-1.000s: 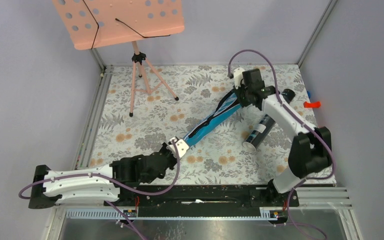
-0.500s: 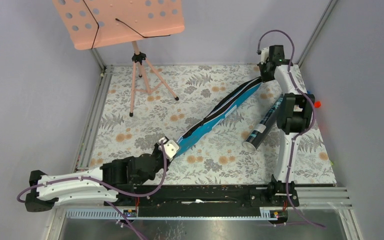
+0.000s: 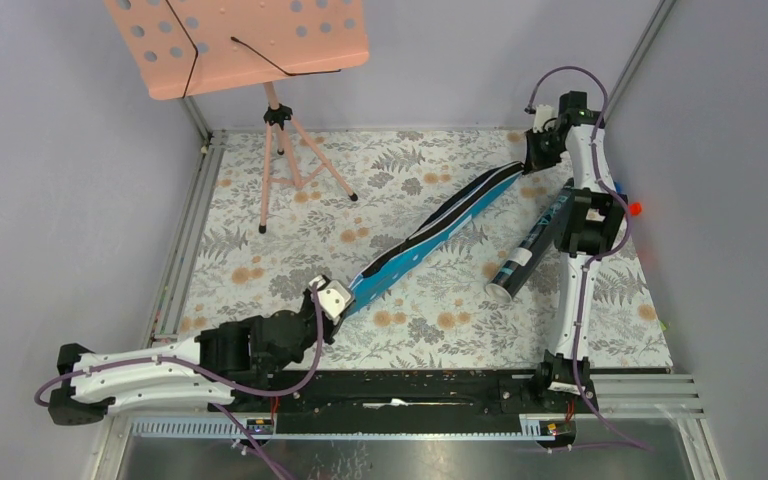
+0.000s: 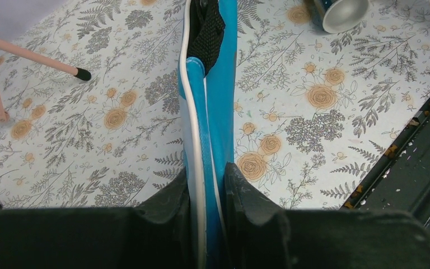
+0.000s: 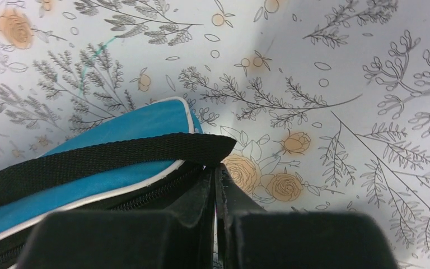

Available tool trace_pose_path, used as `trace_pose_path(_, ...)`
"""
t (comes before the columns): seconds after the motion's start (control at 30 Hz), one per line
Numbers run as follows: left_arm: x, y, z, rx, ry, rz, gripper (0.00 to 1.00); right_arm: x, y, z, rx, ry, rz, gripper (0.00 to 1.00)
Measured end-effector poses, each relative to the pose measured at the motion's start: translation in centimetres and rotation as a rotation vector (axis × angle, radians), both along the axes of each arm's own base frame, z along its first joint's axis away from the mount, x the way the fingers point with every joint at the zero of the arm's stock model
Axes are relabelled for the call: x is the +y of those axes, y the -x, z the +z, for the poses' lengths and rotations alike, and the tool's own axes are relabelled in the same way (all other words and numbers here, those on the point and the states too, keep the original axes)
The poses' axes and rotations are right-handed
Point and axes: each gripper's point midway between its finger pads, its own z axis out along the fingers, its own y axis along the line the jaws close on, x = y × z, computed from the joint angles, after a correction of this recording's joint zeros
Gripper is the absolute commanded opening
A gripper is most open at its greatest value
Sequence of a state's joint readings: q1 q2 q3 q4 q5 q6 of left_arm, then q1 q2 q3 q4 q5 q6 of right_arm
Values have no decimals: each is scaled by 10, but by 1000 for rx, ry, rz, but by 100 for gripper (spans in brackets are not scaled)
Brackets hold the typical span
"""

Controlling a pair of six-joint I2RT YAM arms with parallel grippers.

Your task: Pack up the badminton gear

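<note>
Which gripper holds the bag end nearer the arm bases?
The left gripper, pinching the blue bag's near end; the right gripper grips its far end by the back corner.

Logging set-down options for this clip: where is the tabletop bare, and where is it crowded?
Bare: the floral cloth between the music stand's tripod and the blue bag; also the near-right stretch between the tube and the front rail. Crowded: far-right corner, where bag, tube and right arm meet.
</note>
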State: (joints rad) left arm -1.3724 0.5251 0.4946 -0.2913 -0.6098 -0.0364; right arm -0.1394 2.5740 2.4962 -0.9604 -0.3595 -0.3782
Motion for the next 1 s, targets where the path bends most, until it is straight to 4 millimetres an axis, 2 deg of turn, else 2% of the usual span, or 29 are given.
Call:
trace_pose_path(0.17, -3, 0, -2, 4, -7, -1, 0, -1, 1, -3, 8, -16, 41, 0)
trace_pose_path(0.23, -6, 0, -4, 5, -14, -2, 0, -3, 3, -6, 8, -4, 47, 9)
trace_pose_path(0.4, -15, -7, -3, -13, -17, 31, 0, -9, 14, 2, 7, 13, 13, 60)
trace_pose_path(0.43, -16, -11, -2, -18, -12, 51, 0, -9, 16, 10, 3, 8, -7, 68)
trace_pose_path(0.5, -18, -19, -2, -25, -12, 91, 0, -9, 17, 31, -18, -3, -60, 77)
trace_pose_path(0.6, -17, -32, -1, -21, 5, 141, 0, -8, 21, 87, -108, -20, -152, 92)
trace_pose_path(0.63, -16, -36, -1, -15, 16, 154, 0, -6, 27, 110, -147, -34, -182, 98)
trace_pose_path(0.73, -17, -52, 3, 27, 74, 180, 0, 6, 61, 176, -285, -100, -257, 100)
trace_pose_path(0.77, -18, -58, 4, 49, 107, 184, 0, 13, 80, 194, -331, -131, -274, 99)
trace_pose_path(0.83, -20, -68, 7, 97, 177, 182, 0, 25, 115, 215, -414, -189, -300, 100)
trace_pose_path(0.93, -25, -75, 10, 157, 252, 184, 0, 40, 158, 221, -484, -274, -339, 100)
trace_pose_path(1.0, -30, -76, 11, 211, 317, 192, 0, 47, 179, 213, -483, -338, -396, 100)
